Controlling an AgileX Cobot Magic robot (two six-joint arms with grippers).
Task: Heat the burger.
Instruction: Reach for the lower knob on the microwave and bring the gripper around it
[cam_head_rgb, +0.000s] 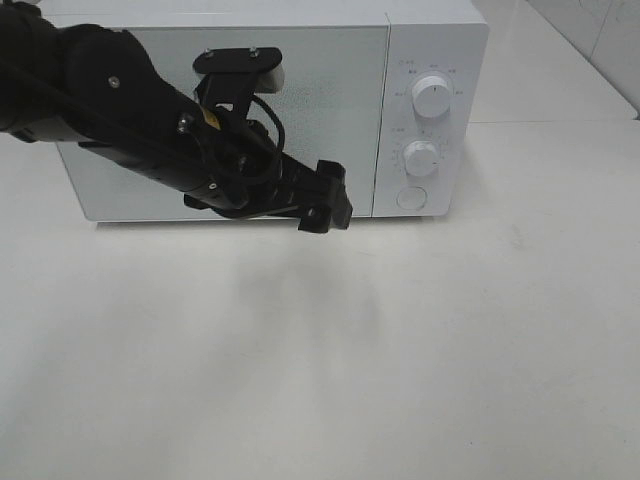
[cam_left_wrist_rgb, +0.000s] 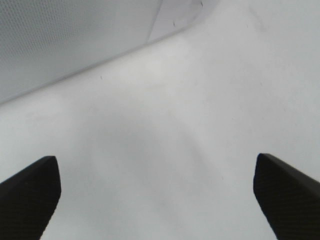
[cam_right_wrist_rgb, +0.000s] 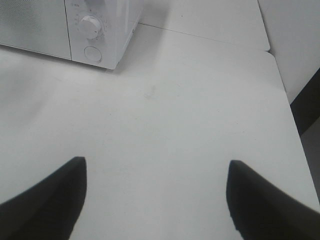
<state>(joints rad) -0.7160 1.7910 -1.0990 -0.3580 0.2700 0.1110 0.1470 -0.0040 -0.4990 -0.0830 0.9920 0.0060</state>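
Open table (cam_head_rgb: 400, 350) in front — shut microwave (cam_head_rgb: 340, 100) walls the back, left arm (cam_head_rgb: 130, 120) across its door.

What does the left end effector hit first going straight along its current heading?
Likely the white tabletop just in front of the microwave. The left end effector tilts down toward it, open, with nothing in between; depth is hard to judge.

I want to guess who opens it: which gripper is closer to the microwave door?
Left. The left gripper hangs just in front of the microwave door, near its bottom edge. The right gripper is farther off, over the table.
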